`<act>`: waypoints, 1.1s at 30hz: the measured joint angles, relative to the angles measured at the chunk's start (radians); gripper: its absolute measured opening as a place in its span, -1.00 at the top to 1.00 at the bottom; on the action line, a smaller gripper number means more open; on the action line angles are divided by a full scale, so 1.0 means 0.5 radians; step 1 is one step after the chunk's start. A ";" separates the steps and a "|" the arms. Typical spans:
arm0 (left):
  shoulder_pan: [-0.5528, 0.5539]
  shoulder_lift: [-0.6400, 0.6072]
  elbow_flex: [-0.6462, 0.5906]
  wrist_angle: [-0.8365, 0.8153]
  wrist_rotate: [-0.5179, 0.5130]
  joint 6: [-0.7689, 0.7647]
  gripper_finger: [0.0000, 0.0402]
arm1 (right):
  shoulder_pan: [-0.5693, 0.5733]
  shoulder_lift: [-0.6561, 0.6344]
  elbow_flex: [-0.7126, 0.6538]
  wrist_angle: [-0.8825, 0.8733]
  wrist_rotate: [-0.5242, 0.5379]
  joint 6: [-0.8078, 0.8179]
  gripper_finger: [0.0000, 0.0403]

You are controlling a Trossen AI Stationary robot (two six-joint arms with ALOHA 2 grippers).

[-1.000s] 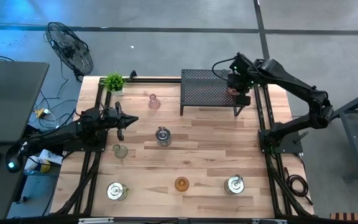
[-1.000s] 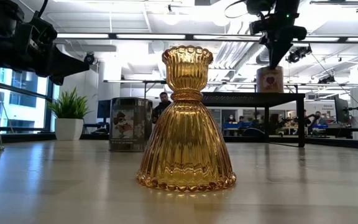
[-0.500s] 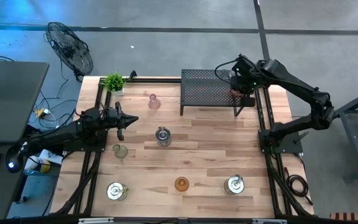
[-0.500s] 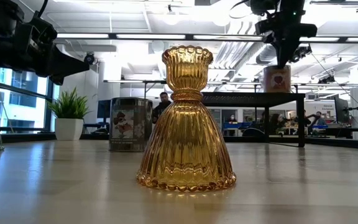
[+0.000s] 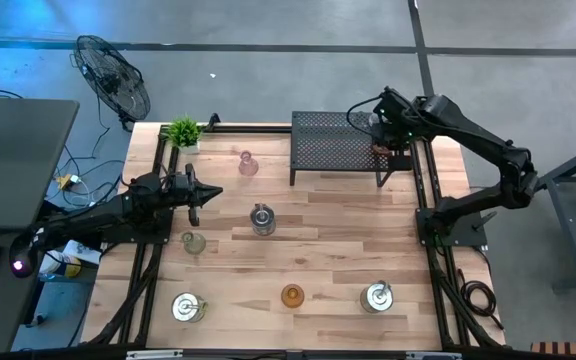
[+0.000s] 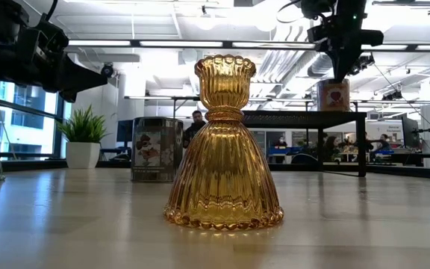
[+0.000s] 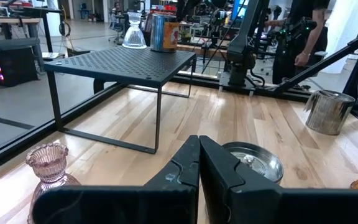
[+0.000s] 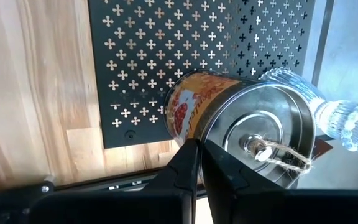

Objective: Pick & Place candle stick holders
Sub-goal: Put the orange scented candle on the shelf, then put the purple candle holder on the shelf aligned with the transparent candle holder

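Step in hand: right gripper [image 8: 197, 163] hovers over the black perforated metal rack [image 5: 334, 146], its fingers pressed narrow together and pinching the rim of the tin there — judged a release about to be made, a retreat next.
Placed piece: squat silver metal tin holder with a printed label [image 8: 241, 124] stands on the rack's corner, touching or just beside a clear ribbed glass holder [image 8: 328, 106].
Doing it well: lift straight up and clear before swinging away — the two rack pieces stand close together near the edge, and a sideways brush could tip either.
Left gripper [image 7: 199, 163]: waits low over the table [image 5: 348, 250] at its left side, fingers closed, empty.
Left to move: pink glass holder [image 5: 247, 163]; silver tin [image 5: 262, 218] at mid-table; pale green glass holder [image 5: 193, 242]; silver tins [image 5: 187, 307] and [image 5: 377, 296] at the near edge; amber ribbed glass holder [image 6: 223, 146] between them.
Obstacles: small green potted plant [image 5: 183, 132] at the far-left corner, well apart from the rack.
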 joint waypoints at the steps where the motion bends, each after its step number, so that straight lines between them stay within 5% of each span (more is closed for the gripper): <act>1: 0.000 0.000 0.000 0.000 0.000 0.000 1.00 | 0.000 0.000 0.000 0.000 0.009 0.000 0.94; 22: 0.000 0.000 0.000 0.000 0.002 -0.001 1.00 | -0.001 0.000 -0.001 -0.002 0.073 0.001 0.93; 33: 0.000 0.000 0.000 0.001 0.002 -0.002 1.00 | 0.000 0.000 -0.001 0.002 0.089 0.021 0.47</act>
